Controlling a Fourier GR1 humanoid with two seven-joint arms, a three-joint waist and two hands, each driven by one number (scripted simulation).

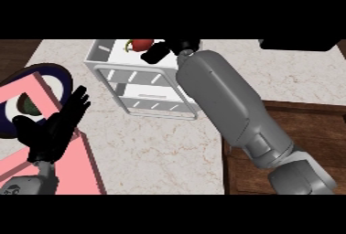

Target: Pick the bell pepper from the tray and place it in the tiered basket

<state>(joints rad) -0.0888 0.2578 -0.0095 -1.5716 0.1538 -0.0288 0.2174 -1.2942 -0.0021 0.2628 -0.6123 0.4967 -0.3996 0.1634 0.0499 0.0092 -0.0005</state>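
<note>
Over the white basket (108,57), right hand (161,49) curled, touching the red pepper (140,44) at its left, grasp unclear.

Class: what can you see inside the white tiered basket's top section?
A red bell pepper lies in the tiered basket, beside the right hand; the hand covers part of the section.

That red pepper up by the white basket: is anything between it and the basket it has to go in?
Nothing visible blocks it. The bell pepper is at the right hand, already over the top of the tiered basket. The left hand rests open over the pink tray.
</note>
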